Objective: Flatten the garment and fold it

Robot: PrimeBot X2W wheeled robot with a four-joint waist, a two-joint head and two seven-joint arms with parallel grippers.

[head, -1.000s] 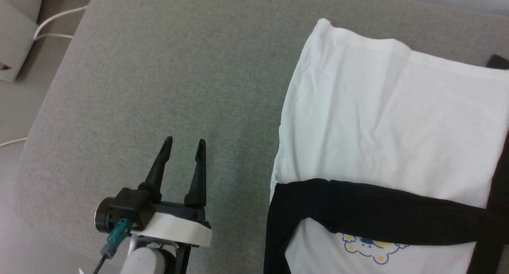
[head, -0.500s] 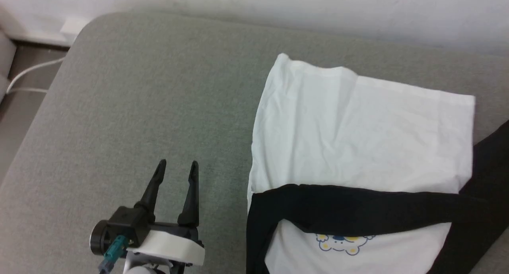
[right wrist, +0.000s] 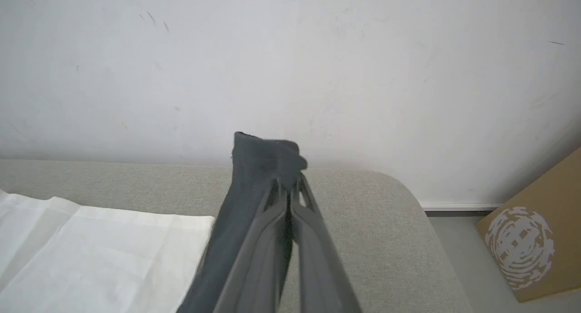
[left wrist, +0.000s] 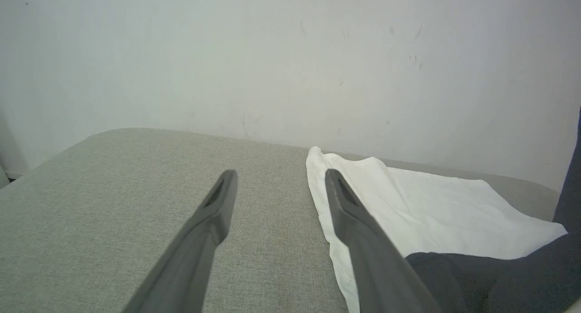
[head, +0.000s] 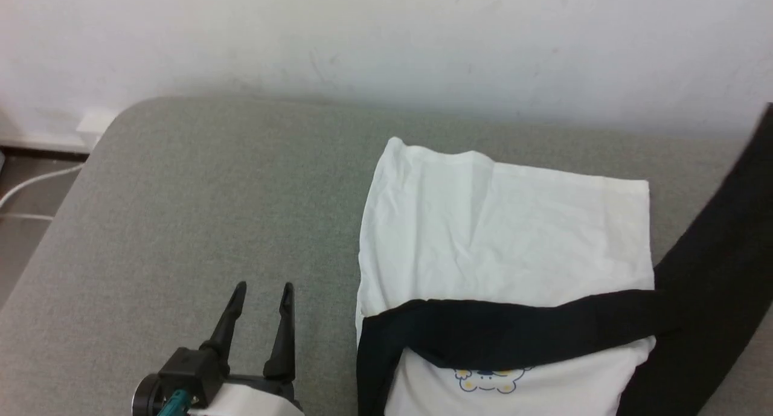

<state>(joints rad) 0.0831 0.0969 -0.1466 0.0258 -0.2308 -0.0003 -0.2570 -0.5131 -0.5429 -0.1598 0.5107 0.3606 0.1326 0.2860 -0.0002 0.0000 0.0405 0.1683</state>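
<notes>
The shirt [head: 501, 235] lies flat on the grey pad [head: 181, 192], at 3 o'clock from the left claw [head: 264, 288], which is wide open and empty. The right claw [right wrist: 287, 186] is clamped on the black sleeve [head: 712, 253], probably near the cuff. The fabric is light and limp: grip hems or corners.

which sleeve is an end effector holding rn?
The sleeve on the robot's right: the right end effector is shut on its cuff, holding it raised. The other sleeve lies flat across the white body.
</notes>
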